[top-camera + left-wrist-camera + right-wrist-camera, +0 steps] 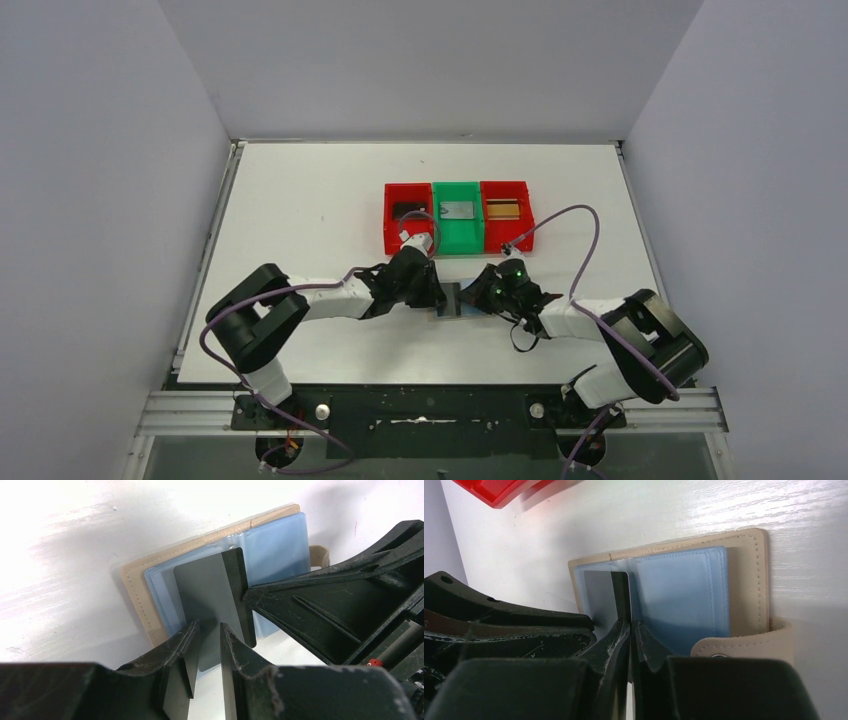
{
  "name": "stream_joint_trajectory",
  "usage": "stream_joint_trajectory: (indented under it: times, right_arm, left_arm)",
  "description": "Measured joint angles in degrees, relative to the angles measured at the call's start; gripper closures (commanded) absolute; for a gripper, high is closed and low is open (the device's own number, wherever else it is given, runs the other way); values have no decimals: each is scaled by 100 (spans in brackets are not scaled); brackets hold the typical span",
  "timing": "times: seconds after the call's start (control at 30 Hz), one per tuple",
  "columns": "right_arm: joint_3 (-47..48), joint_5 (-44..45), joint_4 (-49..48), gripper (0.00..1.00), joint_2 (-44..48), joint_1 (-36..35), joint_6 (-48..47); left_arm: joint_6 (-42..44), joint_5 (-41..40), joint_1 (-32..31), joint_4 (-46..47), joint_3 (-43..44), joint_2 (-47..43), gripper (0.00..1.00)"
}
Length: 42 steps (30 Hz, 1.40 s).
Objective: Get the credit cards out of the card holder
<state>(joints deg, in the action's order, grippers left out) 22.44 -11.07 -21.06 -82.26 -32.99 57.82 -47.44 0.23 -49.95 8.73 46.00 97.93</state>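
The beige card holder (137, 587) lies open on the table, its light blue lining (275, 545) facing up. A dark grey credit card (205, 595) stands partly out of the lining. My right gripper (630, 625) is shut on this card's edge (621, 592); its snap tab (749, 642) lies to the right. My left gripper (210, 630) hovers at the card's near end with its jaws a little apart, holding nothing. In the top view both grippers, left (437, 297) and right (470, 298), meet at the card (450, 297).
At the back stand three bins side by side: a red bin (392, 238) with a dark card (408, 211), a green bin (457, 242) with a silver card (457, 210), and a red bin (508, 242) with a gold-brown card (503, 208).
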Motion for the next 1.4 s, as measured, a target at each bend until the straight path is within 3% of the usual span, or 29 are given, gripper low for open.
stream_joint_trajectory:
  times: [0.13, 0.33, 0.57, 0.93, 1.2, 1.4]
  right_arm:
    - [-20, -94, -46, 91, 2, 35, 4]
    - [-164, -249, -391, 76, -127, 46, 120]
    - [-173, -376, -647, 79, -243, 79, 133]
    - [-173, -321, -590, 98, -258, 83, 15]
    - [-170, -13, 66, 96, 363, 79, -125]
    - [-170, -17, 122, 81, 306, 81, -164]
  left_arm:
    - [2, -90, -26, -39, 0, -7, 84]
    - [9, -157, -37, -87, 0, -9, 89]
    - [22, -214, -52, -125, -2, -20, 92]
    - [81, -240, -59, -177, -2, -42, 92]
    - [140, -256, -74, -232, -11, -57, 92]
    - [173, -254, -90, -229, -11, -57, 92]
